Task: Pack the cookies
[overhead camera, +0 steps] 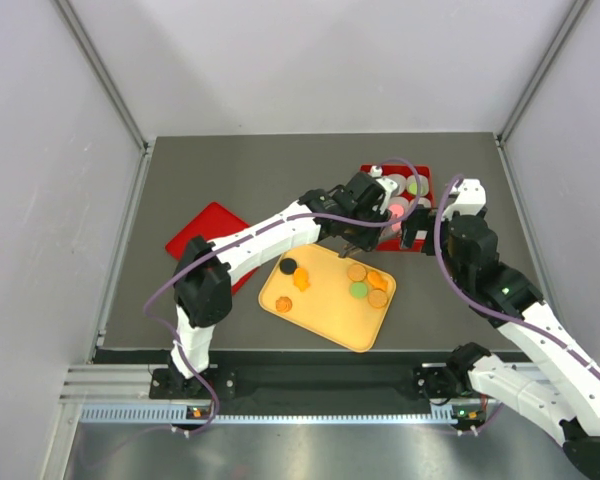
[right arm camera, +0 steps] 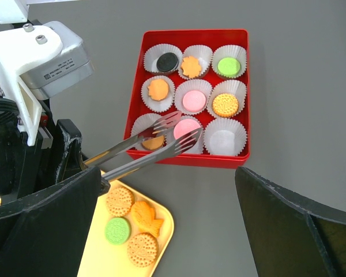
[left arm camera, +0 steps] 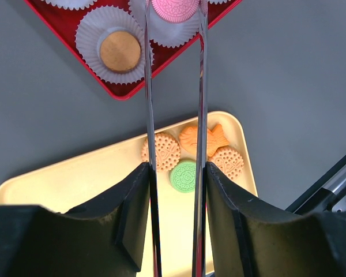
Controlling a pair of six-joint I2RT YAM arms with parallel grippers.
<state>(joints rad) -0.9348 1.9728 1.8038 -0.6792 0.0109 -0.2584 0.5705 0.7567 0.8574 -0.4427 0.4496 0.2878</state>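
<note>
1. My left gripper (left arm camera: 177, 168) is clamped on the tongs (right arm camera: 187, 139), one finger pressing each arm from outside. The right gripper (right arm camera: 168, 173) hangs near the box (right arm camera: 219, 160), fingers spread wide and holding nothing.
2. The cookies are split. Eight sit in paper cups in the box, and seven more lie on the tray (overhead camera: 320, 325) just beside it.
3. The tong heads are over the row nearest the tray, either side of a pink cookie (right arm camera: 184, 128) lying in the middle cup. I judge this to be the drop-off.
4. To do it well, I should ease my squeeze gently so the arms spring apart evenly, then lift straight up. A sideways drag could snag the frilled paper and tip the cup or knock its neighbour.
5. One empty cup (right arm camera: 225, 138) sits at the end of that row, so the next cookie from the tray likely belongs there.
6. I cannot tell whether the heads touch the pink cookie or only flank it. The left wrist view cuts the tips off at its top edge.
7. A tong head half covers the tan cookie (right arm camera: 154, 141) in the cup on the other side. From above, my left arm hides much of the box.
</note>
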